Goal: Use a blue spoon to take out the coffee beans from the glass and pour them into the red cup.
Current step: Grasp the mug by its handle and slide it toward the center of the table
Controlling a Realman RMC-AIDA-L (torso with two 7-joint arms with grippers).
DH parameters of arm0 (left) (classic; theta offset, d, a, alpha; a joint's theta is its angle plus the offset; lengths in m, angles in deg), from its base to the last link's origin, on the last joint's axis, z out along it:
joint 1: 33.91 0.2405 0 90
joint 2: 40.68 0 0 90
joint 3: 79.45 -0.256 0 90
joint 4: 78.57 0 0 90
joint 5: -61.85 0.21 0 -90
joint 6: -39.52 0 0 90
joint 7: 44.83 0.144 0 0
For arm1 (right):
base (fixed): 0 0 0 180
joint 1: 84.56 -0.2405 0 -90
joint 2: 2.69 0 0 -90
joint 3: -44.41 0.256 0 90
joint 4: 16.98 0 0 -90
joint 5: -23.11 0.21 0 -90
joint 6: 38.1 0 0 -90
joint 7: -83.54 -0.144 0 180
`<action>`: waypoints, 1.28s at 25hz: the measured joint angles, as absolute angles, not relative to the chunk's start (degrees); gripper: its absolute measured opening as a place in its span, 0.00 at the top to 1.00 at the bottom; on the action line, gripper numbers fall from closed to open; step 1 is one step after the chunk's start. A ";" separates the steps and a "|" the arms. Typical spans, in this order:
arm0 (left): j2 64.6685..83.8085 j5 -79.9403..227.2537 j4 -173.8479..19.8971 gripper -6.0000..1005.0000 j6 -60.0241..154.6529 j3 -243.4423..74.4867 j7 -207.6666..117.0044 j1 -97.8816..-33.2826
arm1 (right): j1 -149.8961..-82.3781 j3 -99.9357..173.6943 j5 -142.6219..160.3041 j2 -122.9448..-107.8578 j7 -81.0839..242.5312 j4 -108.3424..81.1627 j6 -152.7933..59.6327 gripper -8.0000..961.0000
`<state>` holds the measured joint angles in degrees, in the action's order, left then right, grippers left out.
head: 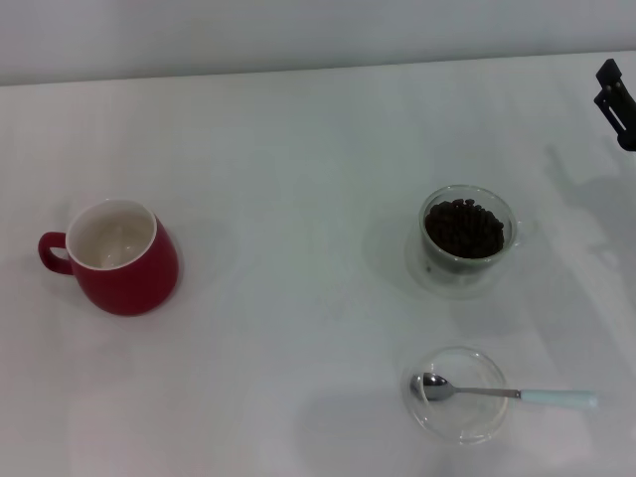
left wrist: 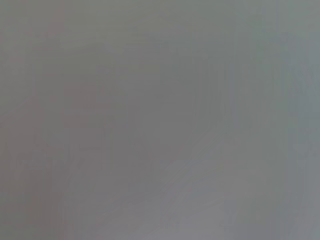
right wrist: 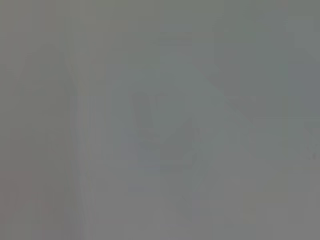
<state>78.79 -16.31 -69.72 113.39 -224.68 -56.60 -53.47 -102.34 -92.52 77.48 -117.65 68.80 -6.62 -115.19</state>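
The blue spoon (head: 507, 395) lies near the glass (head: 467, 238), on the side toward the robot, its bowl in a clear dish (head: 459, 395) and its handle pointing rightward. The right hand (head: 618, 99), far beyond the glass at the tabletop's (head: 298, 149) right edge, is nearest; whether it's spread or closed, I cannot tell.

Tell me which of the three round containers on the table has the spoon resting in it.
The shallow clear dish, nearest the robot. The spoon lies with its bowl inside it, handle over the rim. The glass holds beans; the red cup looks empty.

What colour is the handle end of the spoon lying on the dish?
Pale light blue on the blue spoon; its bowl and stem are shiny metal. Head view shows it best.
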 joint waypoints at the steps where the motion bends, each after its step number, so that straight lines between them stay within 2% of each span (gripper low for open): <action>1: 78.79 -16.36 -69.68 0.17 113.40 -224.63 -56.60 -53.33 | -102.30 -92.53 77.40 -117.64 68.78 -6.62 -115.19 0.10; 15: 78.78 -16.48 -69.24 0.17 115.39 -224.67 -56.44 -50.05 | -101.41 -94.70 76.92 -117.60 60.40 -7.01 -118.09 0.10; 23: 78.69 -16.05 -69.25 0.17 115.70 -224.99 -56.48 -50.00 | -98.80 -95.27 74.02 -117.31 45.91 -14.71 -126.51 0.10; 32: 78.58 -15.95 -69.25 0.18 115.20 -225.04 -56.52 -50.59 | -95.29 -95.51 72.06 -117.10 43.67 -17.87 -129.79 0.10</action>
<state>78.58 -15.95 -69.25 115.20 -225.04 -56.52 -50.59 -95.29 -95.51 72.06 -117.10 43.67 -17.87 -129.79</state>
